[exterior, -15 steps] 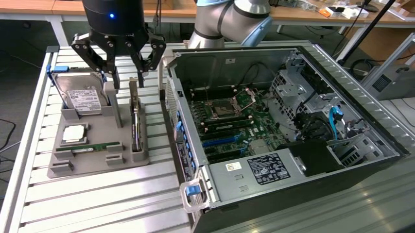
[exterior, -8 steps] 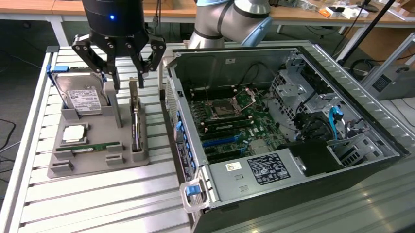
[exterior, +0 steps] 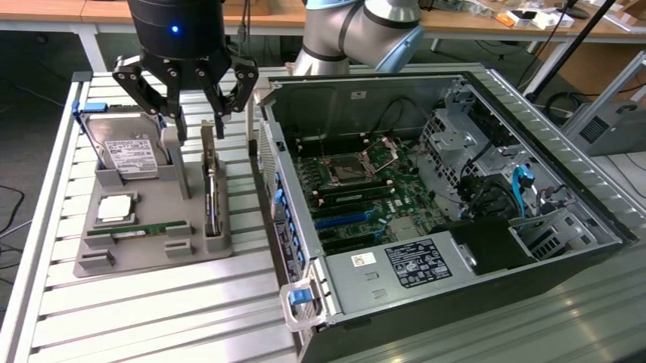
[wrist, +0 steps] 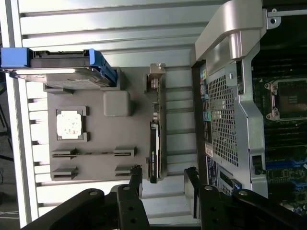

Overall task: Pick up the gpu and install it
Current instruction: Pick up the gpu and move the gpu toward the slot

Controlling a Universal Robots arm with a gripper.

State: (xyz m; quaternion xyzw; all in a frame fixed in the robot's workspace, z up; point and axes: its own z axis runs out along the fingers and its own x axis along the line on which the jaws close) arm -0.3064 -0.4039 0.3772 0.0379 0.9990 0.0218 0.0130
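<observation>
The gpu (exterior: 211, 193) is a thin dark card standing on edge in a slot of the grey holder (exterior: 151, 253), on the side nearest the computer case. In the wrist view the gpu (wrist: 156, 139) has its silver bracket at one end. My gripper (exterior: 197, 121) hangs open just above the card's far end and holds nothing. In the wrist view my gripper (wrist: 163, 184) has its two black fingers (wrist: 135, 179) to either side of the line of the card, apart from it.
The holder also carries a hard drive (exterior: 126, 147) in a blue caddy, a CPU (exterior: 116, 208) and a RAM stick (exterior: 136, 227). The open computer case (exterior: 525, 113) lies on the exterior view's right with its motherboard (exterior: 364, 181) exposed. Everything rests on a slatted metal table (exterior: 151, 318).
</observation>
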